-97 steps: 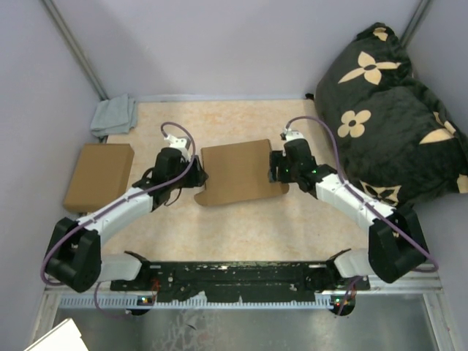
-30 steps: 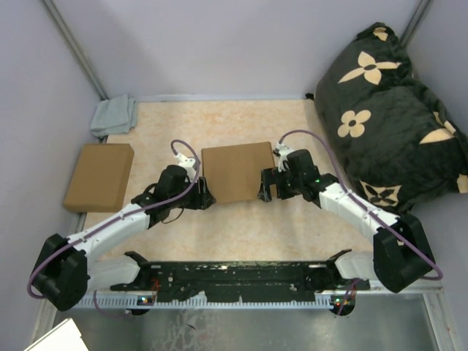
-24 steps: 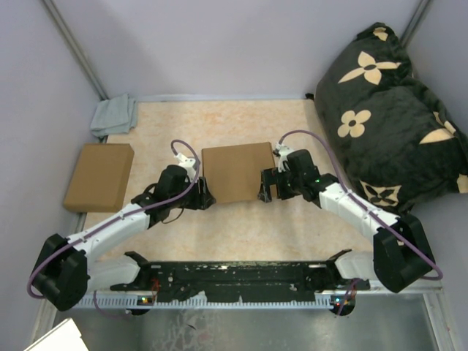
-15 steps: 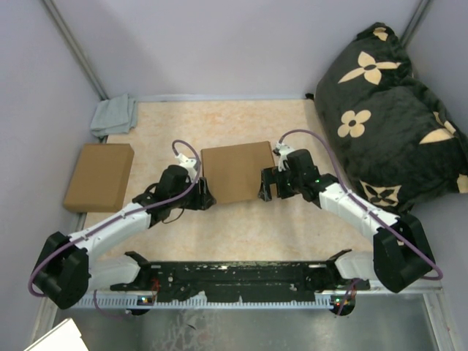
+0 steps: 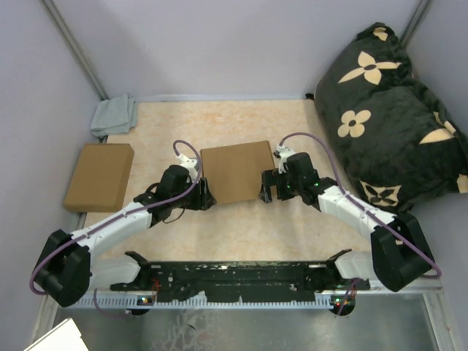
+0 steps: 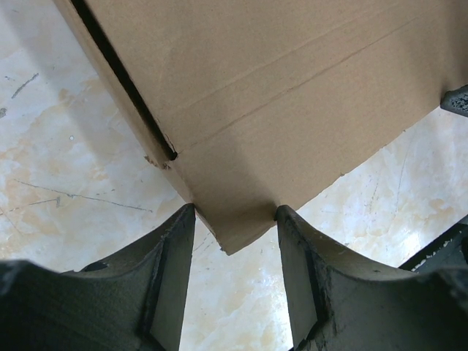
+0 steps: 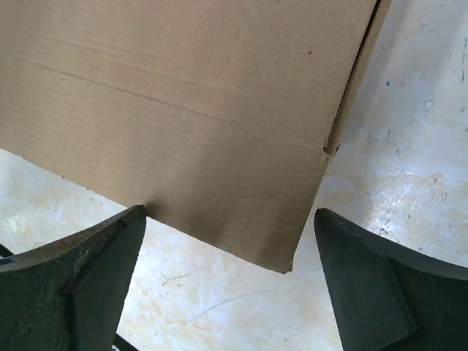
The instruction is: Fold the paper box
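Observation:
The paper box [image 5: 235,172] lies flat mid-table as a closed brown rectangle. My left gripper [image 5: 205,198] sits at its near left corner and my right gripper [image 5: 266,192] at its near right corner. In the left wrist view the box corner [image 6: 238,219] pokes between the two dark fingers [image 6: 172,270], whose tips touch its edges; the left gripper [image 6: 234,213] is partly open. In the right wrist view the box [image 7: 197,110] fills the top and its corner lies between the widely spread fingers [image 7: 95,263] of the right gripper [image 7: 228,213], which is open.
A second folded brown box [image 5: 99,175] lies at the table's left edge, with a grey cloth [image 5: 115,115] behind it. A large black flower-print cushion [image 5: 387,110] fills the right side. Purple walls enclose the beige tabletop [image 5: 241,234].
Since 3.3 s ago the box has gone from skewed with a flap sticking out to a tidy rectangle, and both grippers moved to its near corners. Almost nothing moved in the last second.

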Controlling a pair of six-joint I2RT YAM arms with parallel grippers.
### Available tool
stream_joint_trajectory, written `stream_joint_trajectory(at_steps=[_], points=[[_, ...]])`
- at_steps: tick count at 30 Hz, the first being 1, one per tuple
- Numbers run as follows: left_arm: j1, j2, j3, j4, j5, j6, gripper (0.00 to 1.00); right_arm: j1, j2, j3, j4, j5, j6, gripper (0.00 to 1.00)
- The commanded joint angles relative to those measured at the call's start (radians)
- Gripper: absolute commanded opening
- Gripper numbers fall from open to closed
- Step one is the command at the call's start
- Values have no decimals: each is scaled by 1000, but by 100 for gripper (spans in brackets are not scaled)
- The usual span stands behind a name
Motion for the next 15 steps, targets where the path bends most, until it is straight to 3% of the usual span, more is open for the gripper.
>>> stream_joint_trajectory(at_steps=[1,15], points=[[-6,6,8,32,4,17,55,9,14,-5,65,3,-7,99],[-6,5,14,27,8,17,55,9,-42,-3,13,43,-3,99]])
